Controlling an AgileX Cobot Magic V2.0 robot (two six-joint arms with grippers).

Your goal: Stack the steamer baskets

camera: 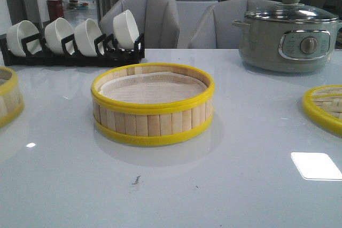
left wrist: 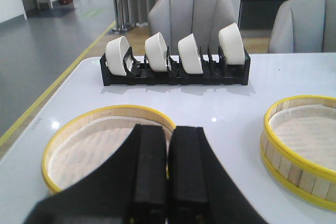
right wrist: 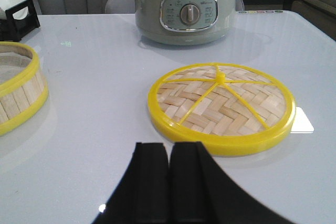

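Note:
One steamer basket [camera: 153, 105] with yellow rims and a white liner stands mid-table; it also shows in the left wrist view [left wrist: 302, 142] and in the right wrist view [right wrist: 18, 93]. A second basket [camera: 8, 100] sits at the table's left edge and lies just beyond my left gripper [left wrist: 169, 132], which is shut and empty above its near rim [left wrist: 100, 145]. The woven lid [camera: 326, 108] lies flat at the right edge. My right gripper [right wrist: 169, 148] is shut and empty, just short of the lid [right wrist: 220, 108]. Neither gripper shows in the front view.
A black rack with several white bowls [camera: 72, 38] stands at the back left, also in the left wrist view [left wrist: 176, 59]. A grey-green electric pot with a glass lid [camera: 288, 36] stands at the back right, beyond the lid [right wrist: 184, 6]. Grey chairs stand behind the table.

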